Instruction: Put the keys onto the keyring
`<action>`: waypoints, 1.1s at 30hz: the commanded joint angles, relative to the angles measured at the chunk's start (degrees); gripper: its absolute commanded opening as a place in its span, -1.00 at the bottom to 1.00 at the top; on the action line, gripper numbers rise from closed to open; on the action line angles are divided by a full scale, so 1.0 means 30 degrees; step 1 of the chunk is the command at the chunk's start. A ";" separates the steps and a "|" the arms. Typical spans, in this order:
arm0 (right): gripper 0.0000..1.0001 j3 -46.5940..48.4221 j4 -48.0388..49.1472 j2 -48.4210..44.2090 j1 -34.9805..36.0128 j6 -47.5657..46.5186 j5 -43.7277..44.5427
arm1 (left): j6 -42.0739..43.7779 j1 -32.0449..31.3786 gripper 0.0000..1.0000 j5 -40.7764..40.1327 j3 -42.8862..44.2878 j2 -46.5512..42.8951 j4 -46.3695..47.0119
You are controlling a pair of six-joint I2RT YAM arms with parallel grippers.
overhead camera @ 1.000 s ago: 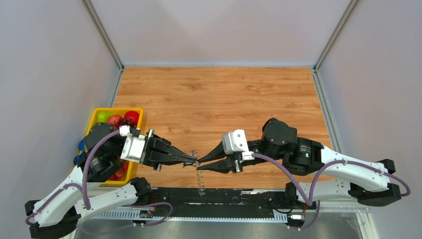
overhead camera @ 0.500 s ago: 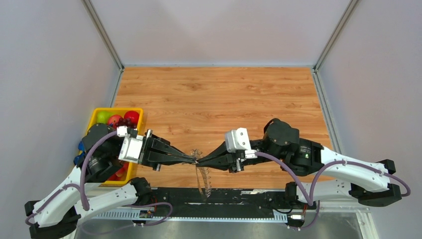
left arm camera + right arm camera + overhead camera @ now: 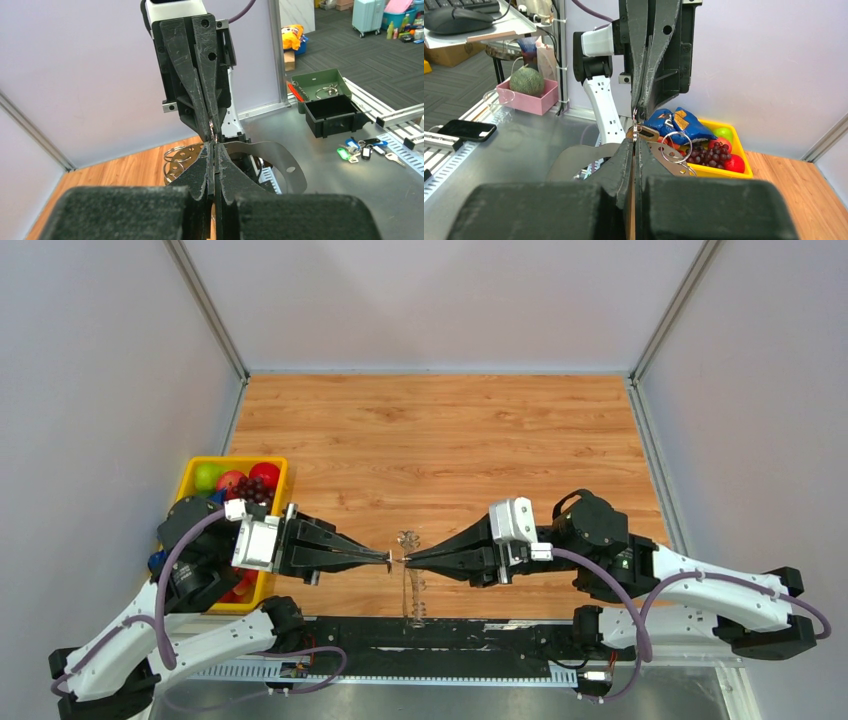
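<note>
My left gripper (image 3: 388, 559) and right gripper (image 3: 409, 560) meet tip to tip above the table's near edge, both shut. Between the tips is a thin silvery ring seen edge-on, part of the keyring (image 3: 408, 540). In the right wrist view, this ring (image 3: 636, 125) runs from my right gripper (image 3: 634, 141) up to the left gripper's tips. A small dark-headed key (image 3: 647, 132) hangs beside it, with a wire ring (image 3: 676, 141) and a holed metal plate behind. In the left wrist view, my left gripper (image 3: 214, 146) meets the right fingers (image 3: 202, 100), with the keyring's plate and rings (image 3: 180, 159) alongside.
A yellow basket (image 3: 186, 480) of fruit stands at the table's left edge, beside the left arm; it also shows in the right wrist view (image 3: 736, 172). A curved grey metal band (image 3: 272, 152) hangs below the tips. A black rail (image 3: 440, 632) runs along the near edge.
My right gripper was open a second ago and has shut at the left gripper's tips. The right arm has drawn back to the right; the left arm shifted slightly left.
</note>
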 commanded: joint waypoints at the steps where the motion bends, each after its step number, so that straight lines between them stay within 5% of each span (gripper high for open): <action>1: -1.00 -0.0211 0.2834 -0.1049 0.0152 0.0759 0.0346 | -0.0027 -0.0052 -0.98 0.0072 0.0048 -0.0163 0.1155; 10: -1.00 -0.0448 0.3377 -0.1083 0.0180 0.0836 0.0635 | -0.0239 -0.0040 -0.77 0.0219 -0.0089 0.0176 0.1512; 23: -1.00 -0.0944 0.3360 -0.1463 0.0195 0.0619 0.3757 | -0.0006 -0.0043 -0.13 -0.2228 -0.1063 -0.0091 0.0866; 33: -1.00 -0.1564 0.0081 -0.1436 0.0180 0.0393 0.9855 | -0.0190 -0.0038 0.14 -0.5914 -0.2339 -0.0537 -0.0068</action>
